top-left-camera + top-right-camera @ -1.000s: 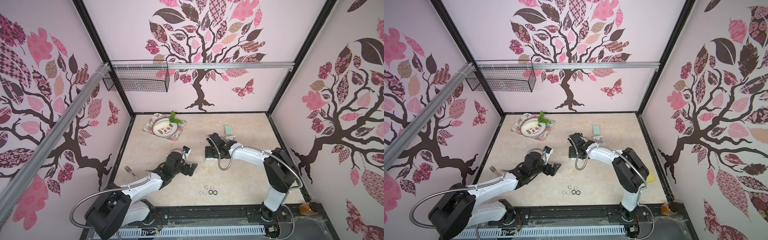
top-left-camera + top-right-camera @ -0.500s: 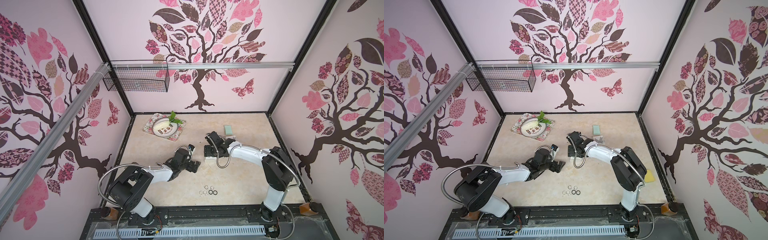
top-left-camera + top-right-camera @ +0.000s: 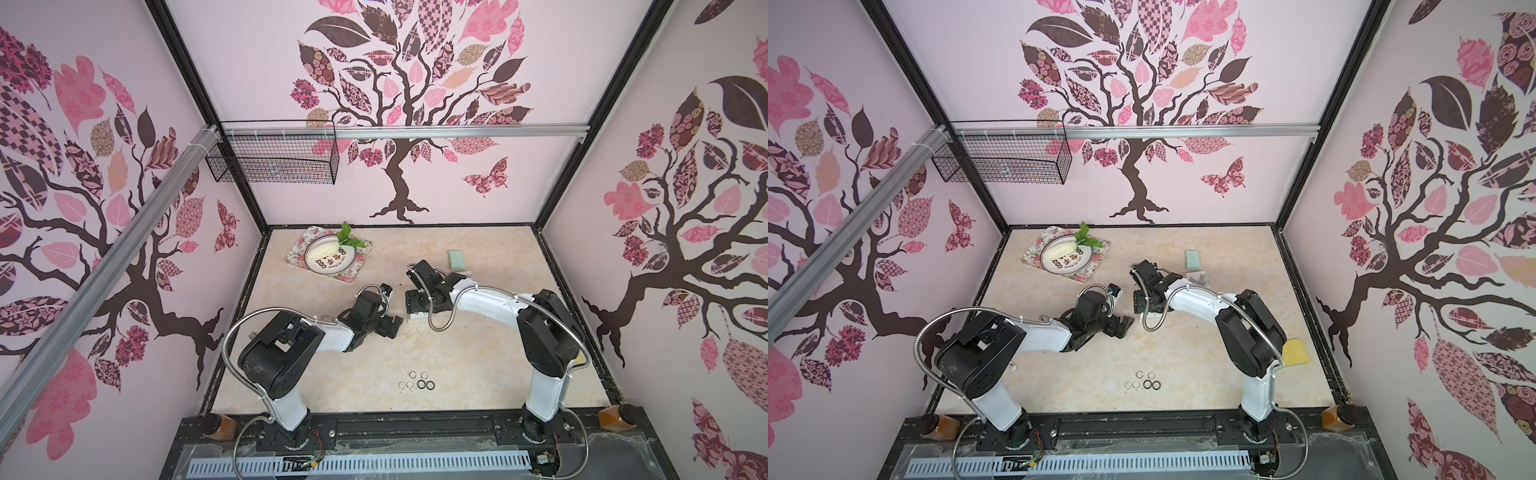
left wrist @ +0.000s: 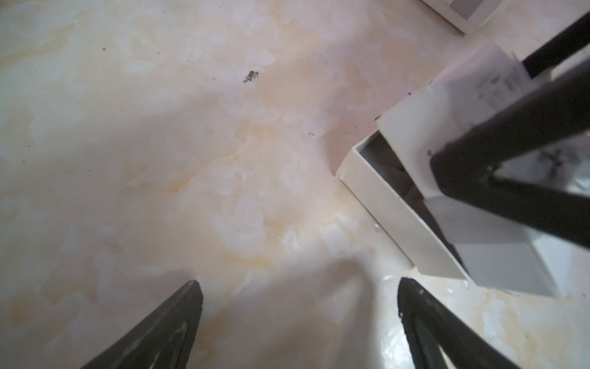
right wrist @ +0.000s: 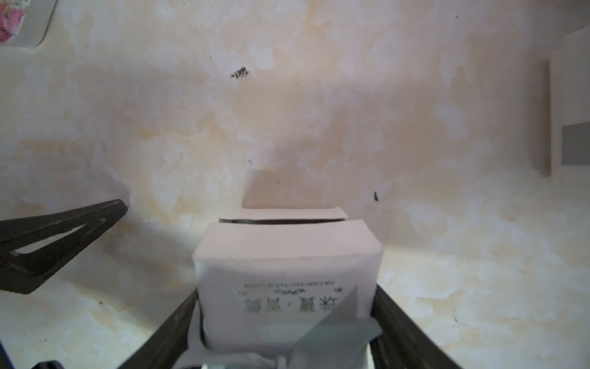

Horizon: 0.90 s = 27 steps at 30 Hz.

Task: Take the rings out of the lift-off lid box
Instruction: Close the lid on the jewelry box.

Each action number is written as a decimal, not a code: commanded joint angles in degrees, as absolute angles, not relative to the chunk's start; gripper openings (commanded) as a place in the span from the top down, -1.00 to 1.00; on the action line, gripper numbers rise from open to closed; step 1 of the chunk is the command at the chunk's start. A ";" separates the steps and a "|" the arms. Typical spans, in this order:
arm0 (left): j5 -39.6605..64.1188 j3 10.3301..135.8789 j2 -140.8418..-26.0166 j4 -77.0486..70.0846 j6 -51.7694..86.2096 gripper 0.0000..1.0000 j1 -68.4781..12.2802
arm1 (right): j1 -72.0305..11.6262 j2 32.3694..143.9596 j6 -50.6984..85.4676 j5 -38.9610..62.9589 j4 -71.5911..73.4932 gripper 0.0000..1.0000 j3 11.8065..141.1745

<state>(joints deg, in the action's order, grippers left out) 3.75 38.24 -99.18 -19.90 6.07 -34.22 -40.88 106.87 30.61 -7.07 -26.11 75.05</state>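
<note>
Top views both showed six rings (image 3: 417, 381), four silvery and two black, lying loose on the tabletop (image 3: 478, 365) near its front edge, in a tight cluster. Left wrist view showed the left tool (image 4: 300, 287) spread wide, empty, beside the open white box (image 4: 392, 204). Right wrist view showed the right tool (image 5: 287, 300) clamped on the box's printed lid (image 5: 287, 255), held over the box.

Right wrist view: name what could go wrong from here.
The lid, gripped by the right hand, sits offset over the box base; pressing down may jam it. The open left hand hangs close beside the base and could knock it. The loose rings could scatter if an arm sweeps back.
</note>
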 commanded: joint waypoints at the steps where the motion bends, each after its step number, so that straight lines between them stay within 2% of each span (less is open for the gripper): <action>1: 4.17 40.95 -100.65 -21.97 5.40 -0.96 -33.62 | -41.31 108.81 29.88 -6.69 -28.08 -0.51 77.19; 27: 5.44 44.13 -105.12 -23.14 4.78 -0.97 -33.15 | -41.28 113.34 26.72 -5.24 -31.93 -0.57 82.50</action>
